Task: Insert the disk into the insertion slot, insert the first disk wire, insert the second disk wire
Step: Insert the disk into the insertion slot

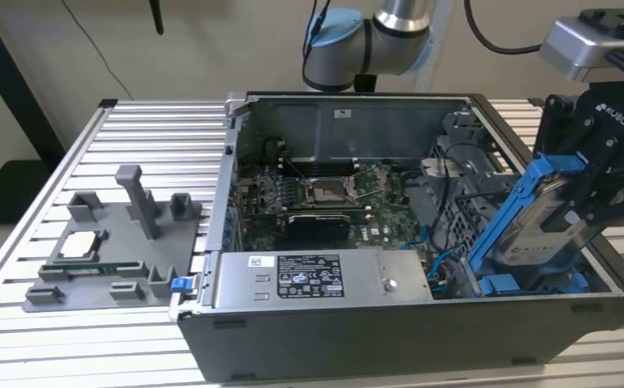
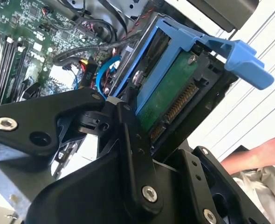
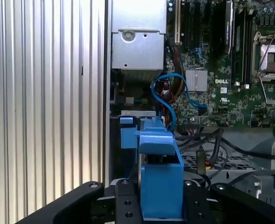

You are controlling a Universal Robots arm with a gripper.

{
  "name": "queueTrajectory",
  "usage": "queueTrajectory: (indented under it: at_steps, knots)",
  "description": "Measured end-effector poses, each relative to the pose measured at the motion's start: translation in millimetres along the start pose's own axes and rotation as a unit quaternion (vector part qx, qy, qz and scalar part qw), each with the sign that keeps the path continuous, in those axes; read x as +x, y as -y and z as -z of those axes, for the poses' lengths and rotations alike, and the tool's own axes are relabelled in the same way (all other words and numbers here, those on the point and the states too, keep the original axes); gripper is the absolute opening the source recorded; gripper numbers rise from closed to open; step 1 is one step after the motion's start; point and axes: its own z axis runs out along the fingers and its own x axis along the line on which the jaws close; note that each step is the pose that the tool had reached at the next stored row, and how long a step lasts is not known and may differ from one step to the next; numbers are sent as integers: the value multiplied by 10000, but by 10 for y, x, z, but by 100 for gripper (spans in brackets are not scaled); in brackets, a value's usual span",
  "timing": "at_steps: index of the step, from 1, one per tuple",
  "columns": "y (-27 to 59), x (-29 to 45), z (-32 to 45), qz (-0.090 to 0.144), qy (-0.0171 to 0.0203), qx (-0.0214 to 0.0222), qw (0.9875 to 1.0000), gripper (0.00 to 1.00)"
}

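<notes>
The disk (image 1: 533,234), a silver-grey drive in a bright blue carrier, hangs steeply tilted over the open computer case's corner at the exterior view's right. My gripper (image 1: 583,212) is shut on it from the side. The disk's lower end reaches down to the insertion slot (image 1: 528,284), a bay edged with blue tabs in the drive cage. In the second wrist view the disk's green underside (image 2: 168,98) and connector lie against a black finger (image 2: 133,149). The first wrist view has the blue carrier (image 3: 158,144) clamped in my gripper (image 3: 161,196). A blue cable (image 3: 175,86) loops loose inside the case.
A silver labelled power-supply box (image 1: 312,279) sits along the case's front beside the bay, with the motherboard (image 1: 323,194) behind it. A grey fixture plate (image 1: 118,242) with small parts lies on the slatted table at the exterior view's left. A person's arm (image 2: 263,154) is close by.
</notes>
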Motion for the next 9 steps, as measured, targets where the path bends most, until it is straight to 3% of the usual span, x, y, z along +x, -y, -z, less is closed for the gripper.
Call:
queueTrajectory:
  at_steps: [9]
  knots:
    - [6,5,-154,6,29,0,10000,0]
